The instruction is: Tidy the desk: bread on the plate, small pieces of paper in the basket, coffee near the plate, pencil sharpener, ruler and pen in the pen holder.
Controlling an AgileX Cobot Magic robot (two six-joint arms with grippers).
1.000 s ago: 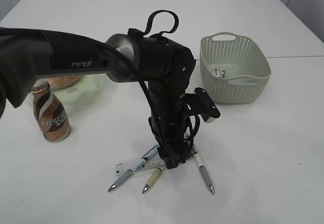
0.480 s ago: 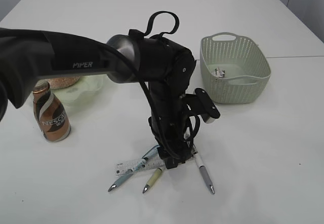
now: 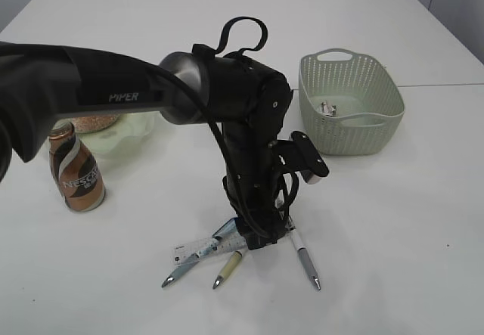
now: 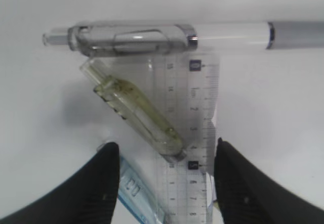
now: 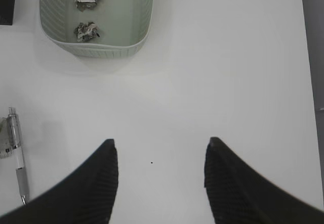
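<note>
White table [image 3: 393,221] half tidied: paper scraps [image 5: 87,31] sitting in the basket [image 3: 351,105].
I'm hovering my left end effector [image 4: 164,183], fingers apart, over the ruler [image 4: 195,133]; pens remaining loose.

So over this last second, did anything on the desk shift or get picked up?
Nothing visibly changed. The left pincer hovers open over the ruler and the pens, holding nothing; the coffee, the basket and the plate sit where they were.
</note>
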